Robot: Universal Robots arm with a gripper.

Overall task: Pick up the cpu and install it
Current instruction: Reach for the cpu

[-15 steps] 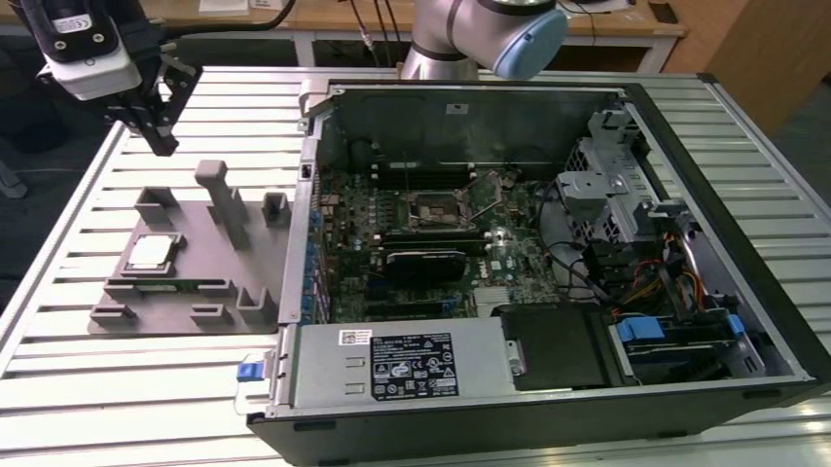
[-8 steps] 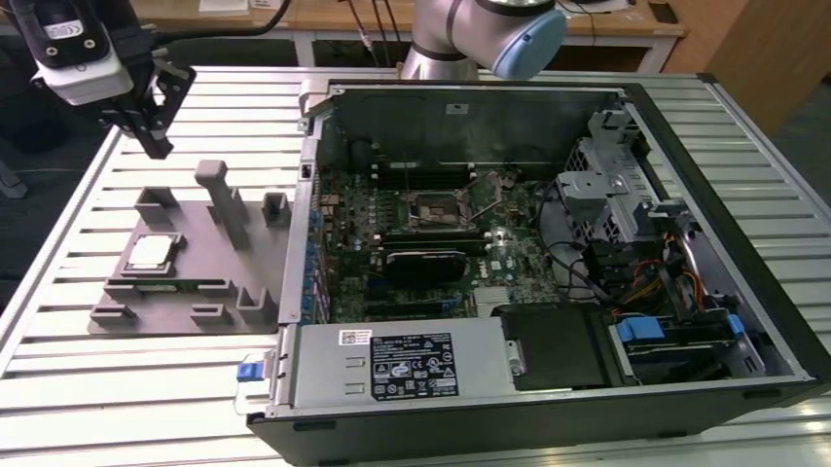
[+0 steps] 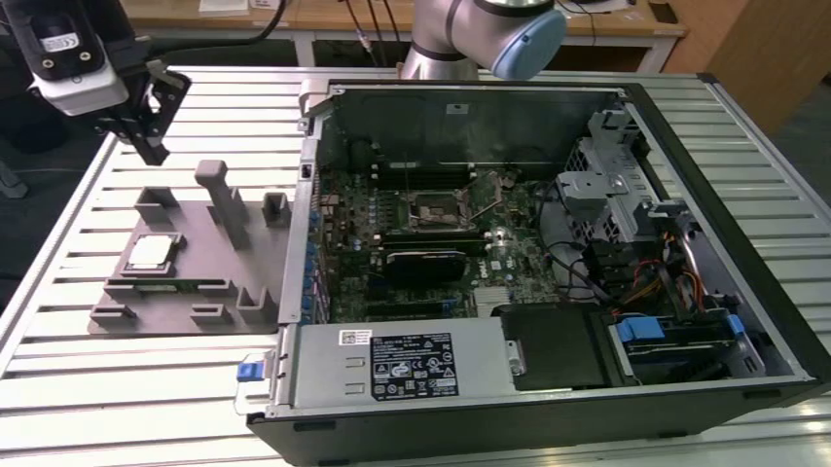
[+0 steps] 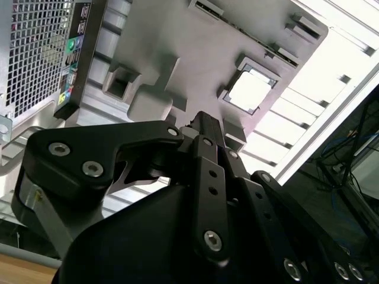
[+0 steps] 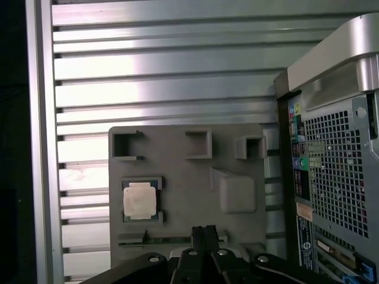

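The cpu [image 3: 152, 253] lies flat, silvery face up, in a square pocket of the grey holder tray [image 3: 195, 282], which sits on the slatted desk [image 3: 78, 389]. The hand [image 3: 152, 151] hangs above the tray's edge, clear of the chip, its fingers pressed together and gripping nothing. The open computer case [image 3: 546, 418] stands just beside the tray, on the exterior view's right.

Slatted aluminium tabletop [image 3: 117, 389], wooden desk [image 3: 325, 15] behind, brown panel [image 3: 766, 49] alongside.
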